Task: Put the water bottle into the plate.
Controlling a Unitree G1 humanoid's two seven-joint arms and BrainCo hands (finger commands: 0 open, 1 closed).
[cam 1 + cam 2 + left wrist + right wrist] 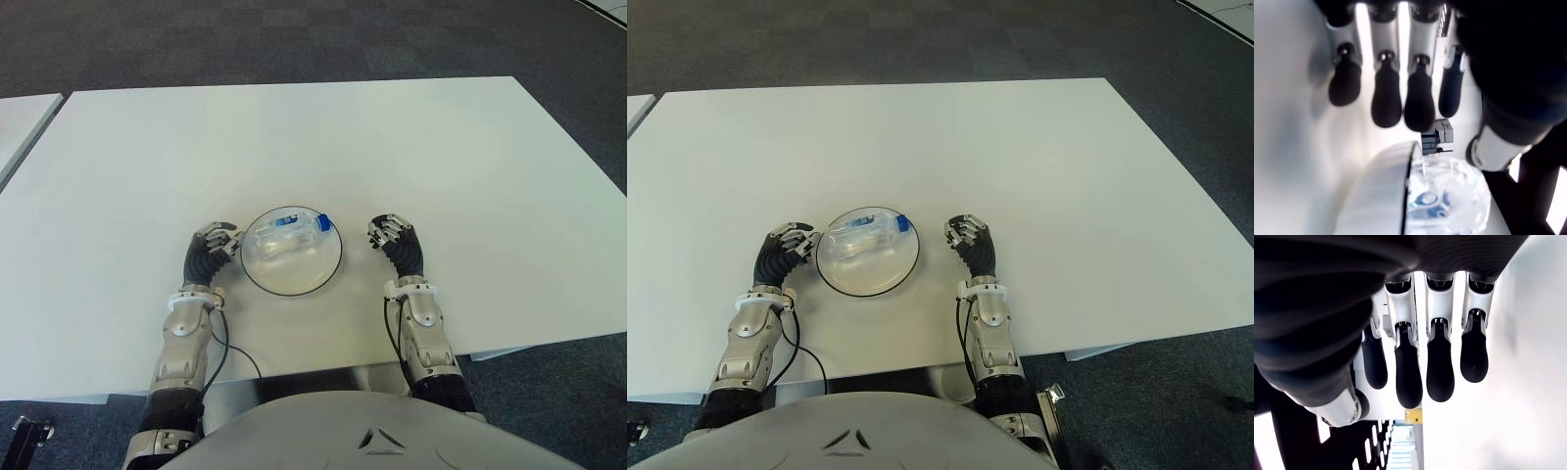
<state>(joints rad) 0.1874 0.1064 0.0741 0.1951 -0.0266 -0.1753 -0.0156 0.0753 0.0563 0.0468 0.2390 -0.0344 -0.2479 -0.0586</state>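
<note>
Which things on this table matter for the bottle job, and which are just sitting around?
Job:
- clear plastic water bottle with blue cap, lying in the plate
- round black-rimmed plate
- left hand, open beside the plate
- right hand, open

Lying about:
- white table only

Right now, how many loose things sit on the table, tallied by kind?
Water bottle: 1, lying on its side in the plate.
Plate: 1, on the white table.
Total: 2.
The left hand and right hand flank the plate, both empty.
</note>
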